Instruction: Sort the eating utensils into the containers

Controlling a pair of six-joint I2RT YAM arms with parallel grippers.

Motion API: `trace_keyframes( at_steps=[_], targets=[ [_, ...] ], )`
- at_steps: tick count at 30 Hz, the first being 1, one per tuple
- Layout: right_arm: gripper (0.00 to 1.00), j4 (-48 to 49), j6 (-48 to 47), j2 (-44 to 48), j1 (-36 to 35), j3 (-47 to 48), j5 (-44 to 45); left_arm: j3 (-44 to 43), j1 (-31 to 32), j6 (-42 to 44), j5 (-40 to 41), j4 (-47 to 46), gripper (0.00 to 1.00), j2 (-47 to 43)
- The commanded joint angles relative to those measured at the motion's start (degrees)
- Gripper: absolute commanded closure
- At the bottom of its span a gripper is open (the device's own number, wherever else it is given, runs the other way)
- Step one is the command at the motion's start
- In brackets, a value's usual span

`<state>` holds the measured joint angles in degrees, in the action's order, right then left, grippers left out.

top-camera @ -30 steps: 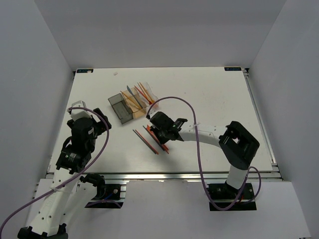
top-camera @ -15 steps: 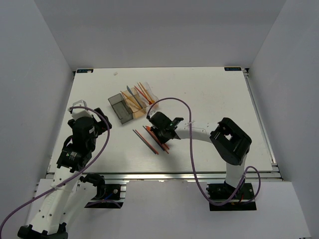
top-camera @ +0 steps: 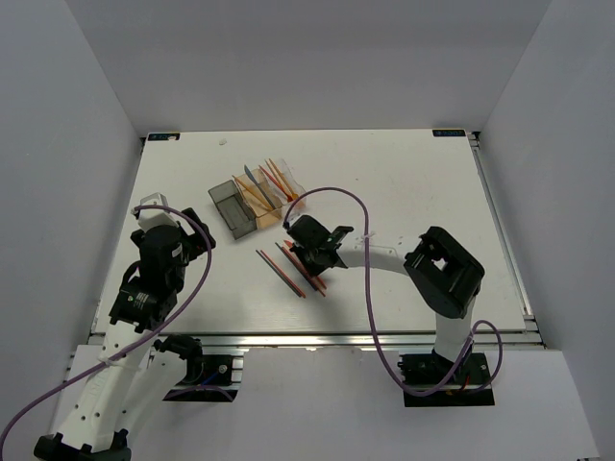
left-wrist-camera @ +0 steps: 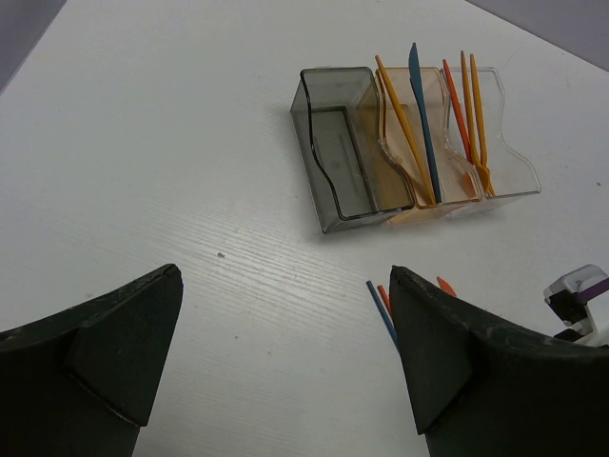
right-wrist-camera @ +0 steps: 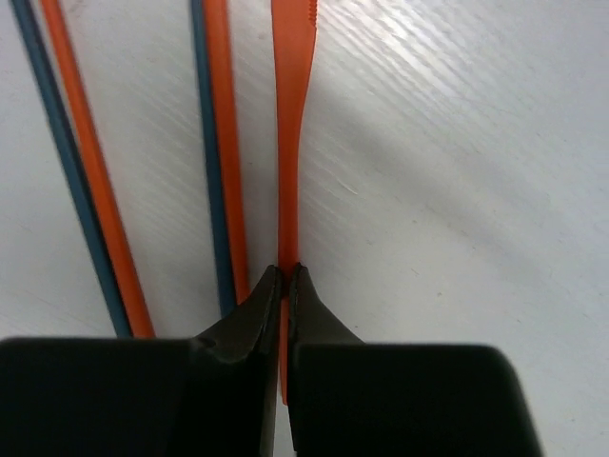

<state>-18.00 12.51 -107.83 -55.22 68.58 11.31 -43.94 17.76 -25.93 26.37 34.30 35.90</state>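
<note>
My right gripper is shut on an orange utensil that lies on the white table. Two more orange utensils and two blue ones lie beside it on the left, and the loose group also shows in the top view. The three joined containers stand behind: the dark grey bin is empty, the amber bin holds an orange and a blue utensil, the clear bin holds orange and red ones. My left gripper is open and empty, at the left of the table.
A purple cable loops over the right arm above the table. The right arm's elbow is raised at the right. Grey walls enclose the table on three sides.
The right arm's elbow drew in to the left a little a second ago and has stayed still since. The gripper stays over the loose utensils. The left arm has not moved.
</note>
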Motion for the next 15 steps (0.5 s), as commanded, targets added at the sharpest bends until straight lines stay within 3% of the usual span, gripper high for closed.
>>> trace_keyframes(
  at_steps=[1, 5, 9, 15],
  targets=[
    [1.0, -4.41, 1.2, 2.96, 2.48, -0.29, 2.92, 0.17, 0.26, 0.18, -0.18, -0.2, 0.02, -0.3],
    [1.0, -0.39, 1.81, 9.73, 3.54, -0.11, 4.68, 0.17, 0.17, 0.09, 0.0, -0.12, 0.02, -0.48],
    [1.0, 9.78, -0.38, 13.61, 3.89, 1.81, 0.22, 0.17, 0.26, 0.09, 0.0, -0.12, 0.02, -0.39],
    [1.0, 19.65, -2.23, 4.68, 5.12, 13.57, 0.47, 0.17, 0.26, 0.01, 0.0, -0.12, 0.02, -0.83]
  ],
)
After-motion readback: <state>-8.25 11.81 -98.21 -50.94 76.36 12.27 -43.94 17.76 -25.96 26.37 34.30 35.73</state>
